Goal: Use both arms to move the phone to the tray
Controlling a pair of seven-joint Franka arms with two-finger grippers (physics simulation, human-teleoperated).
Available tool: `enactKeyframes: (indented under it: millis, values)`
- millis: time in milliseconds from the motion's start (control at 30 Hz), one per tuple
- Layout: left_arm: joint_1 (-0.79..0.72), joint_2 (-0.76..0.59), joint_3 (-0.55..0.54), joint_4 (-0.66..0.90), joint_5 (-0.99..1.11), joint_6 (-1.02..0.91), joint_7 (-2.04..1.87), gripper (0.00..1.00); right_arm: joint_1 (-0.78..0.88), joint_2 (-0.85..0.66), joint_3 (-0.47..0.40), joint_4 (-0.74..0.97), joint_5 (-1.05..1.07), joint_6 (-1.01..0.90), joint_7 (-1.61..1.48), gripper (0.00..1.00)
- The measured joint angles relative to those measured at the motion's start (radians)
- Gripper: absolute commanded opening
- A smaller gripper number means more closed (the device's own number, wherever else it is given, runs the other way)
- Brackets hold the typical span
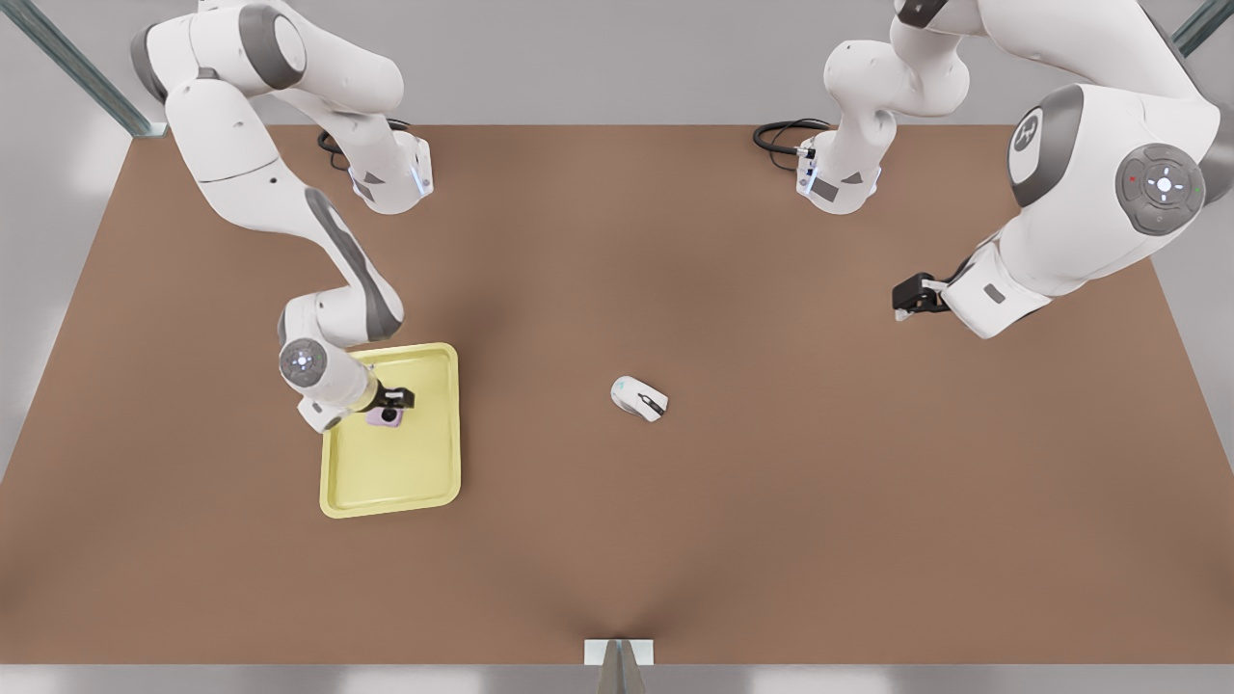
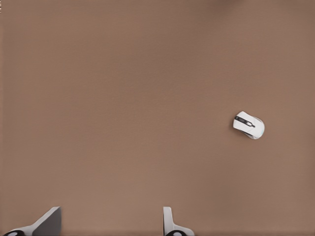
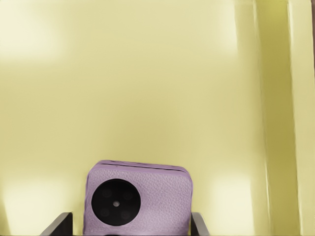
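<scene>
The pale purple phone (image 1: 387,416) (image 3: 139,199) is lens side up over the pale yellow tray (image 1: 424,482) (image 3: 147,88), well clear of the tray's edge on the front view's left. My right gripper (image 1: 393,398), on the arm at the front view's left, is open around the phone, with a finger (image 3: 61,223) at each side of it. Whether the phone touches the tray floor I cannot tell. My left gripper (image 1: 908,295) (image 2: 110,223) hangs open and holds nothing, high over the table at the front view's right.
A white computer mouse (image 1: 639,397) (image 2: 249,125) lies on the brown table (image 1: 771,520) near its middle. Both arm bases and their black cables stand along the far edge. The tray's raised rim (image 3: 280,123) runs well clear of the phone.
</scene>
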Motion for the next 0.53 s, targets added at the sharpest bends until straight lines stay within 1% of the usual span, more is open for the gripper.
enactKeyframes:
  millis: [100,167,200,233,267,300,367,400,467,533]
  values:
    - [-0.001,0.001,-0.001,0.0,0.003,-0.001,-0.001,1.0,-0.001,0.01,-0.001,0.083,0.001,-0.009,-0.05,1.0]
    - [-0.001,0.0,-0.002,0.0,0.004,-0.001,-0.001,1.0,-0.001,-0.005,-0.001,0.187,0.015,-0.062,-0.077,1.0]
    - [-0.002,0.0,-0.001,0.0,0.004,-0.001,-0.001,1.0,0.0,-0.041,-0.001,0.297,0.032,-0.124,-0.087,1.0]
    - [-0.001,0.0,-0.002,0.0,0.004,-0.002,-0.001,1.0,0.002,-0.072,0.0,0.468,0.049,-0.224,-0.094,1.0]
    - [-0.001,0.0,-0.002,0.0,0.004,-0.002,-0.001,1.0,0.001,-0.137,0.001,0.546,0.063,-0.321,-0.098,1.0]
    - [-0.001,0.0,-0.002,0.0,0.005,-0.002,-0.002,1.0,0.009,-0.174,0.002,0.585,0.074,-0.406,-0.098,1.0]
    - [-0.002,-0.001,-0.002,0.0,0.005,-0.003,-0.002,1.0,0.004,-0.184,-0.005,0.681,0.103,-0.563,-0.094,1.0]
    - [-0.001,0.0,-0.002,0.0,0.006,-0.003,-0.002,1.0,-0.011,-0.199,-0.026,0.727,0.115,-0.639,-0.093,1.0]
    - [-0.001,0.0,-0.003,0.0,0.006,-0.004,-0.002,1.0,-0.039,-0.264,-0.048,0.696,0.12,-0.754,-0.093,1.0]
    - [-0.002,0.0,-0.003,0.0,0.007,-0.005,-0.003,1.0,-0.037,-0.344,-0.055,0.593,0.122,-0.812,-0.102,1.0]
